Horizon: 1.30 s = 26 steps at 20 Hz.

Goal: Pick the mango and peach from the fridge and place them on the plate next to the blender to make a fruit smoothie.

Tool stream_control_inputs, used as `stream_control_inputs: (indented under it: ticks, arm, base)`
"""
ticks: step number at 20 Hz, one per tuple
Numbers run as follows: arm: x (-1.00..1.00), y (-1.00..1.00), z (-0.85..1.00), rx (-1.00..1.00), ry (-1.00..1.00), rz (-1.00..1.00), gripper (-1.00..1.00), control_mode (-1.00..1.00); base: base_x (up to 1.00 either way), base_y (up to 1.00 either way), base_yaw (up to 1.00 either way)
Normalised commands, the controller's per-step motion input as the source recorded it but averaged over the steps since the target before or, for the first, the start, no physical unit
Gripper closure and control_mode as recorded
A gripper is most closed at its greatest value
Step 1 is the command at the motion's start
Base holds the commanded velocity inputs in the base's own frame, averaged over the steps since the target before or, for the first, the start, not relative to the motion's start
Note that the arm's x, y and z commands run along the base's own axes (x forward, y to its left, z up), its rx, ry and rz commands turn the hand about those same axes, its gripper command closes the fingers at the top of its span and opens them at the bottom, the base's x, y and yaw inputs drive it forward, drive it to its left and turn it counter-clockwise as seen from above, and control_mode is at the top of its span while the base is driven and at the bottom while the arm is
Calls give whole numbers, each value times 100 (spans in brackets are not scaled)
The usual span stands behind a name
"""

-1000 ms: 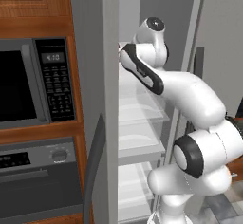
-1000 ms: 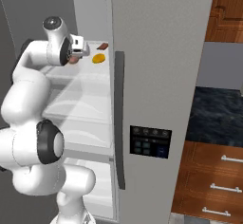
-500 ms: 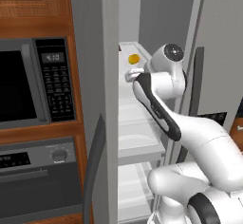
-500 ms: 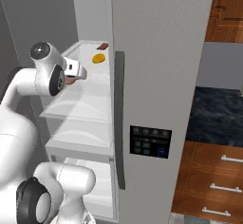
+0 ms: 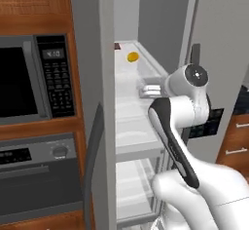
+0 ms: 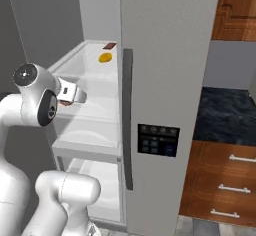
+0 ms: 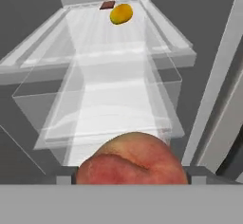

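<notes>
Nearest to you, the pincer (image 7: 130, 178) is sitting partly closed around the peach (image 7: 131, 159), one finger showing on each side of the fruit, so it's gripping that one reddish-pink peach right at the bottom of the hand view. From the base views the pincer (image 5: 150, 89) is hanging just in front of the open fridge (image 6: 165, 55), level with the upper glass shelf (image 7: 109, 76).

For room to move: you're getting a grey door edge running close along the right in the hand view, and the shelf's raised side rails are boxing in both sides further in. The gap between the two doors is staying fairly wide, with the arm in front of it, and the left door's edge standing clear of the arm in the left base view.

Further back, the mango (image 7: 121, 14) is lying near the rear of that same shelf, well apart from the pincer and straight ahead of it. Just behind it, a small dark brown block (image 7: 107, 4) is sitting by the back wall.

Count: one peach, one mango, one brown block.
</notes>
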Motion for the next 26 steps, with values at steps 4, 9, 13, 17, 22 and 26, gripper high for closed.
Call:
stream_control_inputs:
  ticks: [4, 9, 13, 17, 22, 26]
  arm:
    - [0, 0, 0, 0, 0, 0, 100, 100]
    - [0, 0, 0, 0, 0, 0, 100, 100]
    - [0, 0, 0, 0, 0, 0, 100, 100]
    - [0, 0, 0, 0, 0, 0, 100, 100]
    - [0, 0, 0, 0, 0, 0, 100, 100]
    - [0, 0, 0, 0, 0, 0, 100, 100]
  base:
    - [-100, -9, -10]
    - [-91, -35, -53]
    - [-42, -1, -85]
    - [-18, 0, -90]
    - [-5, 0, -90]
    - [0, -1, -89]
